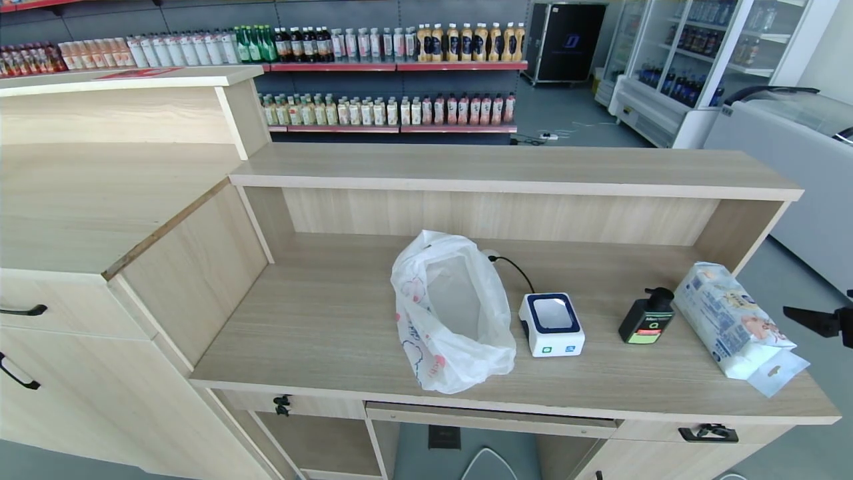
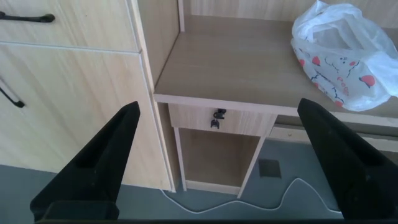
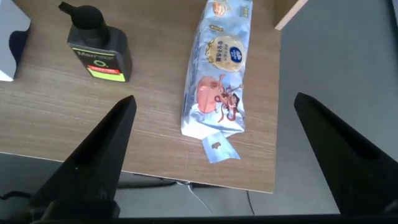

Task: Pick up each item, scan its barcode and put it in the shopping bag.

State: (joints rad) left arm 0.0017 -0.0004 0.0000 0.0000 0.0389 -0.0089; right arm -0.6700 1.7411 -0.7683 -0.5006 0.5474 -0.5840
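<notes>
- Right gripper (image 3: 214, 99): fingers spread wide, off the near right corner of the pale wooden counter (image 1: 320, 327); the nearer arm.
- Left gripper (image 2: 219, 104): fingers apart, off the near left corner.
- Pale blue plastic tissue packet (image 1: 733, 320): flat at the right edge, just ahead of the right gripper, long axis near-to-far.
- Black pump bottle with green label (image 1: 645, 319): just left of the packet.
- White box scanner (image 1: 552, 323), then white plastic shopping bag (image 1: 450, 310): further left, mouth open.

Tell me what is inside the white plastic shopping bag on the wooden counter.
The white plastic shopping bag with red prints stands open. Through its mouth only its own pale inner wall shows, no item. Its bottom is hidden behind the crumpled front folds.
</notes>
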